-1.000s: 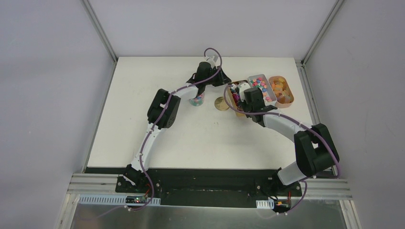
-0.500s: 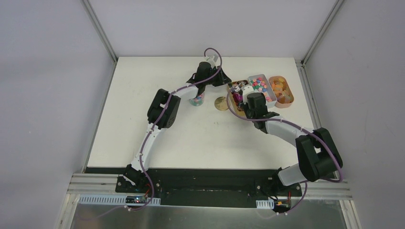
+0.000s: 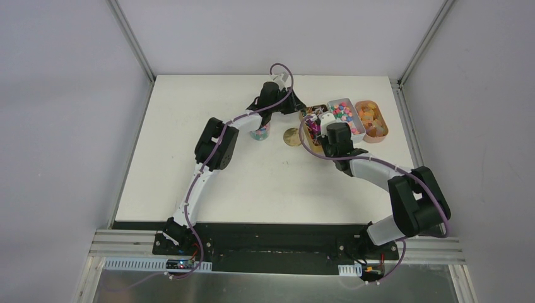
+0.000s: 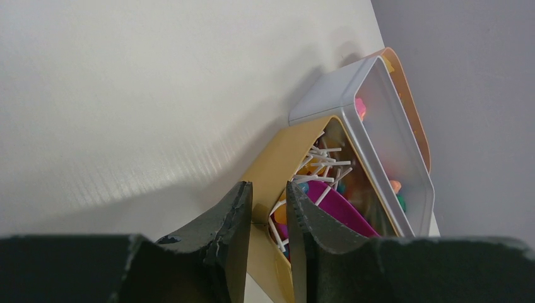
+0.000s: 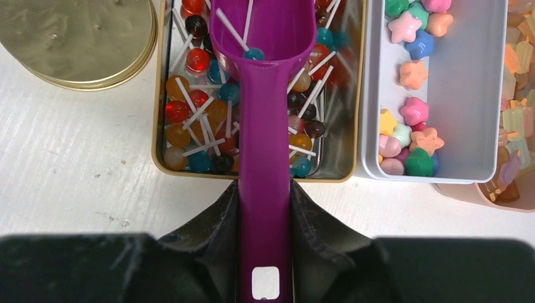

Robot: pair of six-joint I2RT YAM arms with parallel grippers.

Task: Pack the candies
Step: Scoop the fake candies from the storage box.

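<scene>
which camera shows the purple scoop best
Right wrist: the purple scoop fills the frame, handle clamped in the right gripper, bowl over the gold tray. Left wrist shows only a purple sliver; top external barely shows it.

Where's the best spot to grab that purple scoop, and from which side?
Take the purple scoop by its long, straight handle, coming from the near end, as the right gripper does. Its fingers pinch the handle's narrow sides, which leaves the bowl free to work over the gold tin.
</scene>
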